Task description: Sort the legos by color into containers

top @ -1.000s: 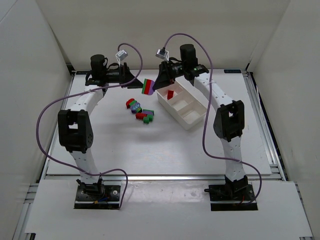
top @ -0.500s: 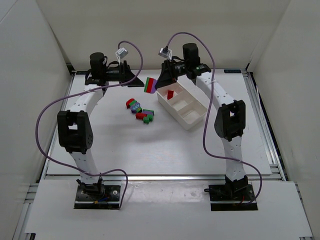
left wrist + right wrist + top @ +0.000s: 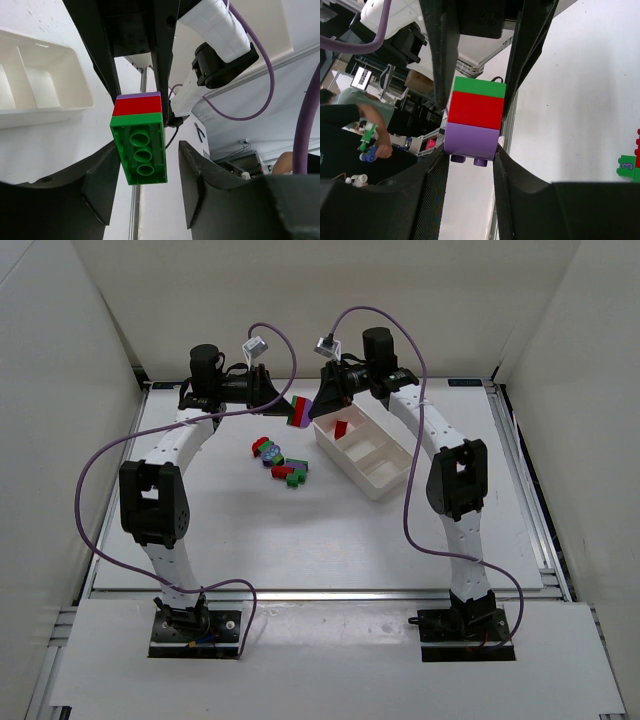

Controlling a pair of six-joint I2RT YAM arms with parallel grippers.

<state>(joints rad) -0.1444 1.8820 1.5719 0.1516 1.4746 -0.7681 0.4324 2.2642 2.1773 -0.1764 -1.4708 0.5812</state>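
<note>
Separating step, top view: green-red-purple plastic brick stack (image 3: 298, 411) airborne between left gripper (image 3: 281, 400) and right gripper (image 3: 317, 404), beside white three-compartment plastic tray (image 3: 346, 466) | left wrist: fingers (image 3: 100, 190) flank green end, clamp unclear; seat squarely first | right wrist: fingers (image 3: 432, 200) clenched on purple end; hold firm, pull straight apart

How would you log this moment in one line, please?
right gripper: shut on green-red-purple plastic brick stack | left gripper: around its green end

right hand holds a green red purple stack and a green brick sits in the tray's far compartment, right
No: the brick in the tray's far compartment is red, not green, as the top view shows. The right hand does hold the stack.
</note>
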